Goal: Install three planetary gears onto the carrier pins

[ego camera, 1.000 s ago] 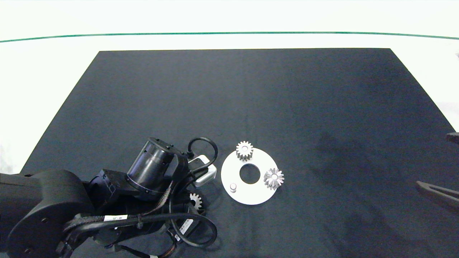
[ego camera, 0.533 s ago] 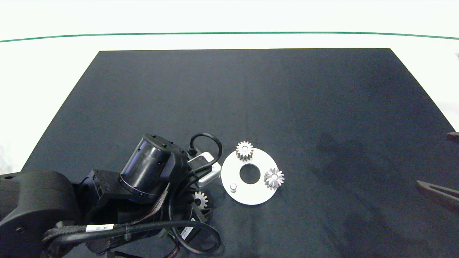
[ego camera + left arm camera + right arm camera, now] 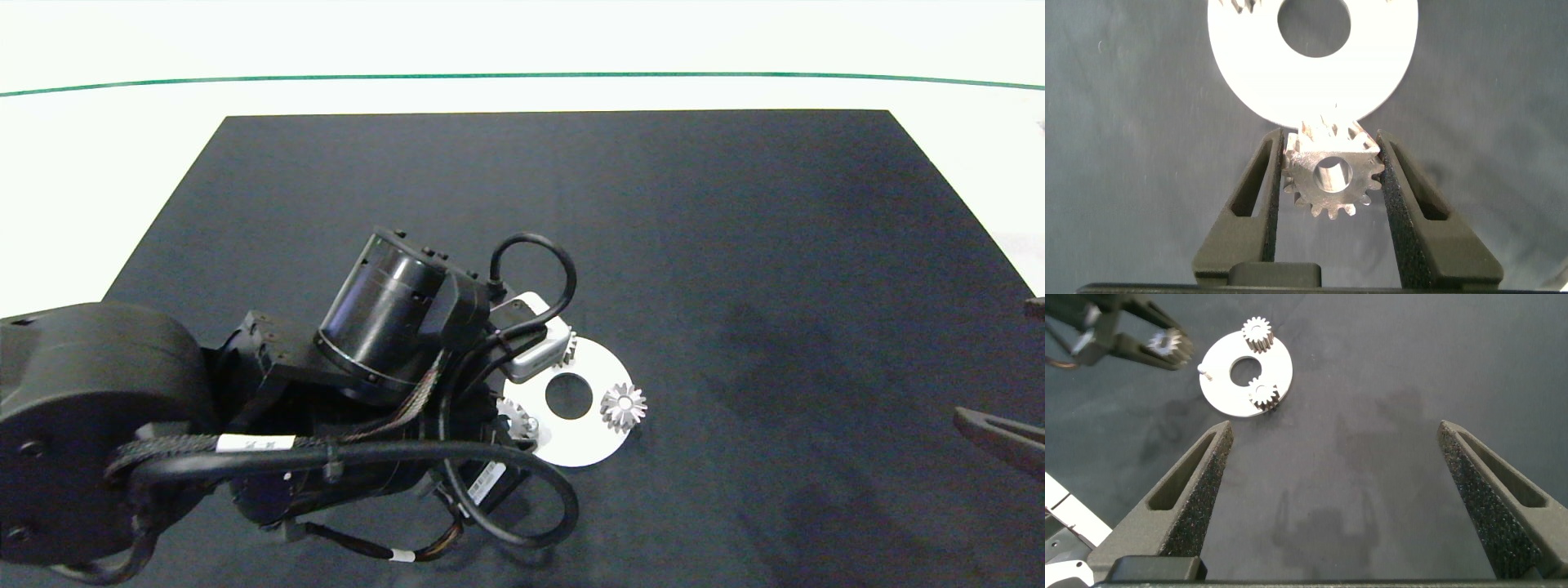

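My left gripper [image 3: 1331,144] is shut on a silvery planetary gear [image 3: 1331,176], held by its toothed sides just off the rim of the white carrier disc [image 3: 1315,77]. In the head view this gear [image 3: 513,415] hangs close beside the bare carrier pin [image 3: 1202,369] at the disc's near-left. Two other gears sit on pins: one on the right [image 3: 623,406], one at the far side [image 3: 566,349], half hidden by my wrist. My right gripper [image 3: 1335,429] stands open, well off to the right.
The disc lies on a dark mat [image 3: 735,245] over a white table [image 3: 98,163]. My left arm [image 3: 384,310] covers the mat's near-left part and the disc's left edge.
My left arm has lifted and swung right and away with the gear, from the mat left of the disc to the disc's edge by the bare pin. The right arm stays still.
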Robot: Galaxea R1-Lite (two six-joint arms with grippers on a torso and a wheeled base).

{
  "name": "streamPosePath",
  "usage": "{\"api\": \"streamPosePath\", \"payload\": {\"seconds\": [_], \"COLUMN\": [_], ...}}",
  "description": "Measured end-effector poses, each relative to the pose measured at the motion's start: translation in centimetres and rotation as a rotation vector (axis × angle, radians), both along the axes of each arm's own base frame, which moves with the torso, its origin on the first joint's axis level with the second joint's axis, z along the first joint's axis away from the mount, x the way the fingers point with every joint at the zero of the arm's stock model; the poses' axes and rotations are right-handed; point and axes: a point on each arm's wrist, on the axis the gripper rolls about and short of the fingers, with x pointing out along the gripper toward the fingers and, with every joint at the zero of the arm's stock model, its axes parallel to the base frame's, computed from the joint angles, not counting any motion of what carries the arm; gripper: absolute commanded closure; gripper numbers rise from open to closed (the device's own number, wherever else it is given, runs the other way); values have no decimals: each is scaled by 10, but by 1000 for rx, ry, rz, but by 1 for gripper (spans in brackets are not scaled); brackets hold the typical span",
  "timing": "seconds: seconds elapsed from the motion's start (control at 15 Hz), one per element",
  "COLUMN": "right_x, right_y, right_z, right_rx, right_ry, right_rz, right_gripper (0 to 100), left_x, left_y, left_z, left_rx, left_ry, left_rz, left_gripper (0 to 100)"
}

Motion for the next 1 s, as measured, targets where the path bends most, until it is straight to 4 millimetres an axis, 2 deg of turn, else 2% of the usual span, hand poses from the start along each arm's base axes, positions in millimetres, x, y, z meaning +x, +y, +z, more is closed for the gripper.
{"api": "streamPosePath", "payload": {"seconds": [0.33, 1.0], "right_x": [0, 0], "right_y": [0, 0], "right_z": [0, 0], "right_rx": [0, 1], "right_ry": [1, -1], "right_rz": [2, 2], "right_gripper": [0, 0], "left_x": [12, 18], "left_y": [-16, -29], "left_z": [-11, -23], "left_rx": [43, 85], "left_ry": [16, 16], "left_rz": [-14, -29], "left_gripper": [75, 75]}}
